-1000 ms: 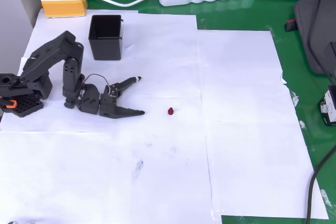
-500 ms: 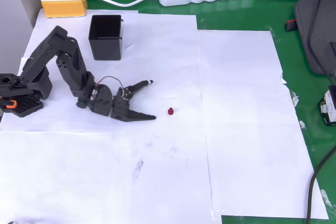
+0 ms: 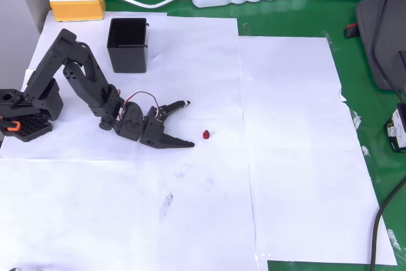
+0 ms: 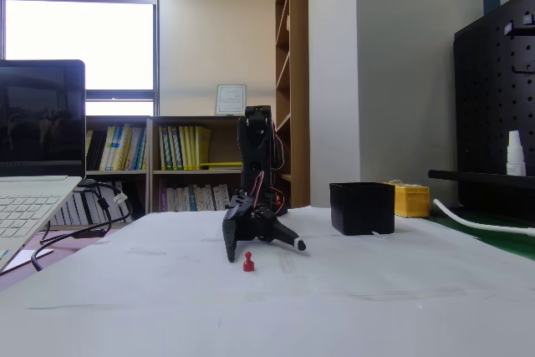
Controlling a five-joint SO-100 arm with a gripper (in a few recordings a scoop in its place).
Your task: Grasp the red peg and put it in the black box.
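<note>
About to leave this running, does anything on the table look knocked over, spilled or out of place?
Nothing stands out. The red peg stands upright on the paper, the black box sits upright, and the open gripper is near the peg.

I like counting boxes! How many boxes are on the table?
2. The black box stands on the white paper behind the arm; the yellow box sits at the table's far left corner in the overhead view.

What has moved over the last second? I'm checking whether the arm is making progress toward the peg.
In the overhead view the arm stretched out, carrying the open hand rightward toward the peg; nothing is grasped yet. The peg and box stayed where they were.
</note>
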